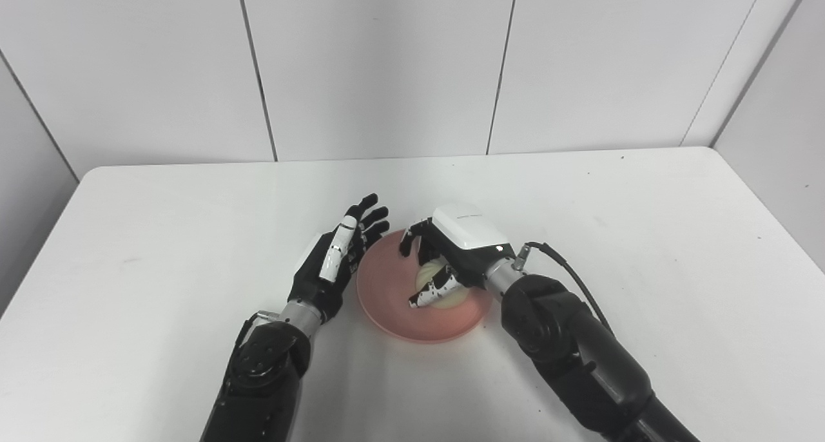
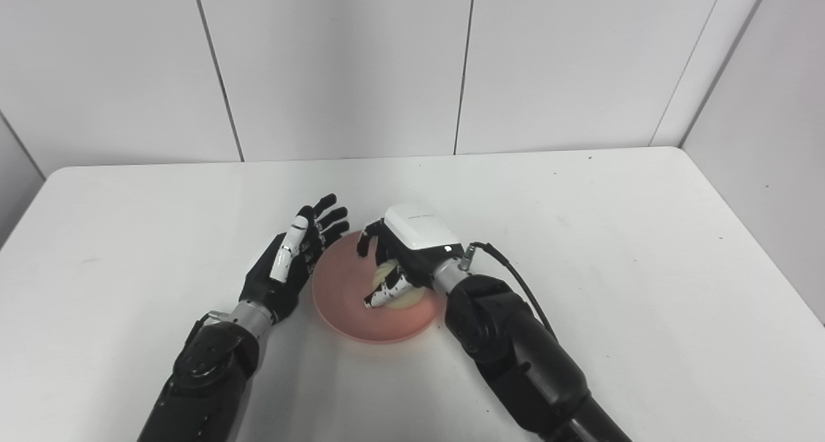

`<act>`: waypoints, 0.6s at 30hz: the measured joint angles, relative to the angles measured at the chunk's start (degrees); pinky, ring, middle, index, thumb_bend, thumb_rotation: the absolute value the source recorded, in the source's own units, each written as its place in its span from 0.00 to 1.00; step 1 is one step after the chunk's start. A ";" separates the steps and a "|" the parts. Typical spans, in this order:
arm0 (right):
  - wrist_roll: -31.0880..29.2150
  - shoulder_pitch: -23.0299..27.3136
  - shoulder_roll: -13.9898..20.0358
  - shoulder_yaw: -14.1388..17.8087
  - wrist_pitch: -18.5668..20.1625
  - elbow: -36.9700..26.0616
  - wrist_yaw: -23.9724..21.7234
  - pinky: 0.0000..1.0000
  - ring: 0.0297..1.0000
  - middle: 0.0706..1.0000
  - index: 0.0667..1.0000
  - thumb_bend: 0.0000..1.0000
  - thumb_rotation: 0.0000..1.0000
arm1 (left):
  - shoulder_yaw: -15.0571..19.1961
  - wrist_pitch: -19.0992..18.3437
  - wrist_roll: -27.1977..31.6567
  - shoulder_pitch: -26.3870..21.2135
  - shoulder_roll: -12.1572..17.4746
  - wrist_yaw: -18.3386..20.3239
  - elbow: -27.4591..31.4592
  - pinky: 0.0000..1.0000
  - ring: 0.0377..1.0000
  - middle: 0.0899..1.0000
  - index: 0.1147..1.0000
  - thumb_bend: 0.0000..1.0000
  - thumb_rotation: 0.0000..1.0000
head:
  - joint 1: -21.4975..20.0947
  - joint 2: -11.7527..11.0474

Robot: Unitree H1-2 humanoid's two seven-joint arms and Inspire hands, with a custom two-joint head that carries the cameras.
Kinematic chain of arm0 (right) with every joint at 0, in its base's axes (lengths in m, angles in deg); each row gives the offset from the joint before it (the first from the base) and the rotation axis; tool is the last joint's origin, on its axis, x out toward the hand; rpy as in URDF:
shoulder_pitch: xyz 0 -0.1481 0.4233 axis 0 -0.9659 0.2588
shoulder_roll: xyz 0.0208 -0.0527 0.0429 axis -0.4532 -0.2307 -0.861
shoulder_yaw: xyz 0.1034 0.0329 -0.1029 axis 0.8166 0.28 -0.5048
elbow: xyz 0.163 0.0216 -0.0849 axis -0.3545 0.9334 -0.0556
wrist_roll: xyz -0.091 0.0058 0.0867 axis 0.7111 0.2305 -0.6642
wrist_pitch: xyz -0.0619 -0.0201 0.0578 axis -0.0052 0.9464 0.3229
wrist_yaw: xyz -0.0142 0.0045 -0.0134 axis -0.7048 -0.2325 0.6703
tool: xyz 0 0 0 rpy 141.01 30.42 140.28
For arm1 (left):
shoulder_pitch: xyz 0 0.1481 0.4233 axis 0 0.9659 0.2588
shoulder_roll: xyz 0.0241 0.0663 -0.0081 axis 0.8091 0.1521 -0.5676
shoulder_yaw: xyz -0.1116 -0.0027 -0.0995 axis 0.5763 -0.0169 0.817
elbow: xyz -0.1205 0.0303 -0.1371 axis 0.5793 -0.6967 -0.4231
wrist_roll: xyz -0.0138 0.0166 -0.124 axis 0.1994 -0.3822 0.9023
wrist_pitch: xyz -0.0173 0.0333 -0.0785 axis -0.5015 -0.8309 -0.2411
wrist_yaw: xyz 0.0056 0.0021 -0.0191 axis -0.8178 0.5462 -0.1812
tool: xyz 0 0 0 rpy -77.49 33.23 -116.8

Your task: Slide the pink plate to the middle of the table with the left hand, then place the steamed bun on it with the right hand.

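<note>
Where the round pink plate (image 1: 387,300) lies, right hand (image 1: 451,255) fingers cupping pale domed bun (image 1: 445,287); left hand (image 1: 335,255) fingers spread

The plate (image 1: 387,300) is pink and the steamed bun (image 1: 430,278) pale cream. Both hands are black with white panels; the table (image 1: 644,236) is white

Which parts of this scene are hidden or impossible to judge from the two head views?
- Steamed bun: mostly covered by the right hand in both views; whether it rests on the pink plate or is only held cannot be told.
- Plate's far rim: hidden behind the right hand.
- Left hand: contact with the plate's edge is unclear.
- Both arms: cut off by the bottom edge.
</note>
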 measured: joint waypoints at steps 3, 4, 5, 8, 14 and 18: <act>1.03 -1.04 0.10 0.14 1.05 -2.64 -2.43 0.62 0.75 0.82 0.88 0.65 0.75 | 0.01 0.00 0.00 -0.05 -0.13 0.05 0.00 0.94 0.91 0.91 0.90 0.51 1.00 | 0.00 -0.09; 1.28 -1.36 0.10 0.32 1.42 -4.20 -3.26 0.63 0.76 0.84 0.89 0.68 0.79 | 0.08 0.00 0.00 -0.06 -0.16 0.03 -0.02 0.94 0.91 0.91 0.90 0.51 1.00 | 0.09 -0.17; 1.44 -1.48 0.09 0.42 2.05 -5.72 -4.31 0.63 0.76 0.85 0.90 0.70 0.83 | 0.15 0.00 0.00 -0.09 -0.18 0.02 -0.09 0.94 0.91 0.91 0.90 0.51 1.00 | 0.09 -0.18; 1.91 -1.40 0.08 1.15 3.22 -9.73 -7.33 0.63 0.78 0.87 0.92 0.75 0.89 | 0.39 0.00 0.01 -0.15 -0.36 0.00 -0.28 0.93 0.89 0.90 0.88 0.50 1.00 | 0.09 -0.35; 3.88 -1.16 0.17 1.69 6.01 -15.78 -15.41 0.61 0.78 0.88 0.94 0.79 0.92 | 1.07 -0.47 0.06 -0.09 -0.93 -0.11 0.02 0.92 0.90 0.91 0.90 0.50 1.00 | 0.18 -0.35; 4.68 -1.10 0.15 2.88 6.27 -18.92 -17.77 0.58 0.75 0.87 0.92 0.79 0.92 | 1.06 -0.59 0.06 -0.16 -0.88 0.18 -0.09 0.92 0.91 0.92 0.91 0.50 1.00 | 0.09 -0.44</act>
